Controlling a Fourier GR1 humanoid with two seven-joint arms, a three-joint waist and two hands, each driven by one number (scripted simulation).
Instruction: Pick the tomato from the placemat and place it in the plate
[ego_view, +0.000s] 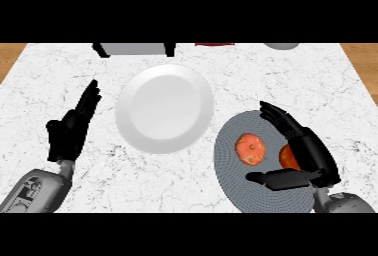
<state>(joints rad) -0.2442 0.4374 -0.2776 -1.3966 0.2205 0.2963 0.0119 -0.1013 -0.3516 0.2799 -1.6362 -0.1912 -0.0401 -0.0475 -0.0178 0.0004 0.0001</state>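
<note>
Tomato (285, 157): taken to be the red round item on the right of the grey placemat (244, 186), half hidden by the right hand (314, 160). A second orange-red round item (251, 148) is seen just beside it, towards the placemat's middle. Which of the two is the tomato cannot be settled for certain; the hand's position points to the hidden one.

Right hand: spread wide, fingers extended over the placemat's upper right, thumb stuck out below the tomato. Nothing is held. The tomato sits in the gap between thumb and fingers; contact cannot be confirmed.

Left hand (66, 132): open, fingers up, resting at the left of the counter (295, 75).

Plate (164, 107): white, nothing on it, just left of the placemat, rims nearly touching.

Step judged: grasp approach, pick not yet done.

Next move, as judged: fingers and thumb to be closed round the tomato, then a lift and a short carry up-left to the plate. The neighbouring item should be cleared during closing, or it may get nudged.
</note>
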